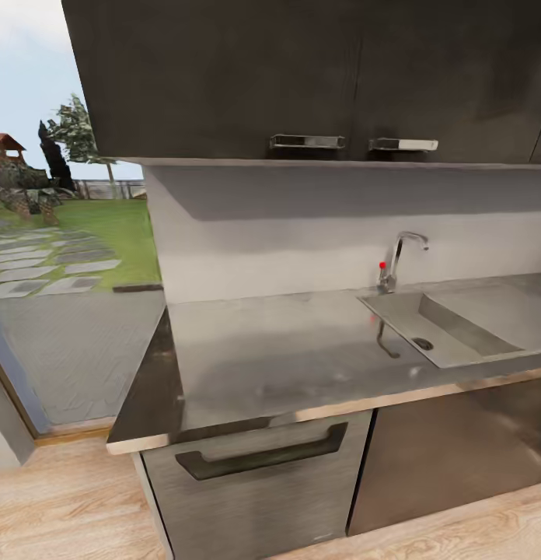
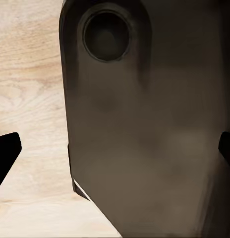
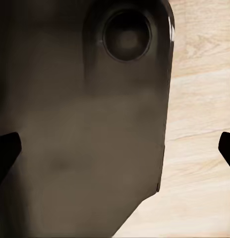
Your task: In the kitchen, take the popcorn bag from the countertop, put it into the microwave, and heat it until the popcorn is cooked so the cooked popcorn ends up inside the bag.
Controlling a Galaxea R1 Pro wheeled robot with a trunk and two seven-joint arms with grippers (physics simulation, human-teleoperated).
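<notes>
1 countertop (image 1: 263,350), sink (image 1: 465,342) inset, faucet (image 1: 396,263) behind

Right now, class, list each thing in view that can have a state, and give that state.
Upper cabinet doors: shut.
Drawer under the countertop: shut.
Tap: no water running.
Sink: empty, dry.
Left gripper: open, holding nothing.
Right gripper: open, holding nothing.

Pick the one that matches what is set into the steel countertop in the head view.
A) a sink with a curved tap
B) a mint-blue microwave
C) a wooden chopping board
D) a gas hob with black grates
A: a recessed steel sink with a drain sits in the countertop, and a curved chrome tap with a red knob stands at its back edge.
</notes>
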